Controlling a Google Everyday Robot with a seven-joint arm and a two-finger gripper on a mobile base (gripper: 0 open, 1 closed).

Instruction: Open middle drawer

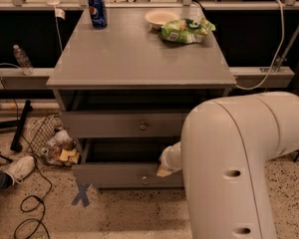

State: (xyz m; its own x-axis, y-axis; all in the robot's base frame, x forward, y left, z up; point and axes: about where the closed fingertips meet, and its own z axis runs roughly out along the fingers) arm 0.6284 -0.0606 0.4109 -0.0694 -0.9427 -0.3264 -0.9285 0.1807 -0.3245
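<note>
A grey cabinet (pixel 65 101) is seen from above and in front, and every place below is given from it. On its tabletop (pixel 134 59), a blue soda can (pixel 97 11) is stood at the back left corner. A pale bowl (pixel 159 18) is set at the back, right of centre, with a green snack bag (pixel 187 30) laid just beside it on the right.

Below the tabletop, an upper drawer (pixel 104 124) with a small round knob (pixel 143 126) is seen. The middle drawer (pixel 114 176) is found beneath it, low on the cabinet's front, and it stands out further forward than the upper drawer, with a dark gap shown above it. Its centre knob (pixel 144 179) is visible.

The end effector (pixel 164 169) is held at the top edge of the middle drawer's front, just right of that knob, and is partly hidden by the large white arm (pixel 239 163) that fills the space at the cabinet's front right. It is closed, but whether anything is gripped cannot be told.

On the floor to the cabinet's left, a wire basket (pixel 50 141) of scraps is placed, and a blue taped cross (pixel 81 194) is marked near the front left corner.
</note>
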